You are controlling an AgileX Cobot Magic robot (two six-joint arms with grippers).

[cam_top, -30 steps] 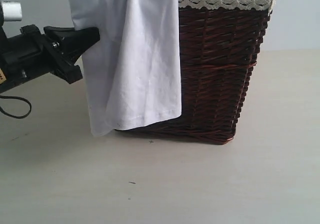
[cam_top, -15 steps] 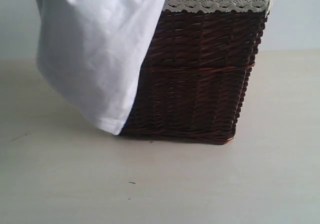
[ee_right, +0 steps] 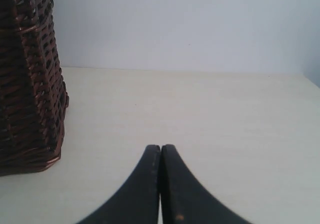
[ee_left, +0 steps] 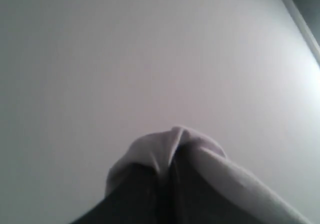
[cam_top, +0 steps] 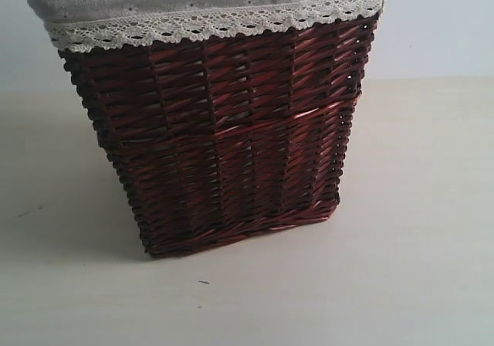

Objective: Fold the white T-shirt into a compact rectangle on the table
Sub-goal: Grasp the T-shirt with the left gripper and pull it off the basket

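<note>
My left claw is clamped down on a bunch of the white T-shirt. Its dark fingers are pressed close together, and the cloth wraps over their tips in a rounded fold. Behind the fold the left wrist camera shows only a pale, blurred surface with a darker strip at one corner, so I cannot tell how high the shirt hangs or whether any of it touches the table. That wrist camera is the only view where I find the shirt; the bit I see is plain white.

My right claw is fully closed and holds nothing, its two black fingers meeting along a thin seam. It hangs over bare table, apart from the wicker basket.

The basket is dark reddish-brown and stands on the pale beige table in front of the white wall. A cream lace-edged liner is folded over its rim. Its lower edge runs at a slant across the exterior view. A few tiny dark specks lie on the table in front of it.
</note>
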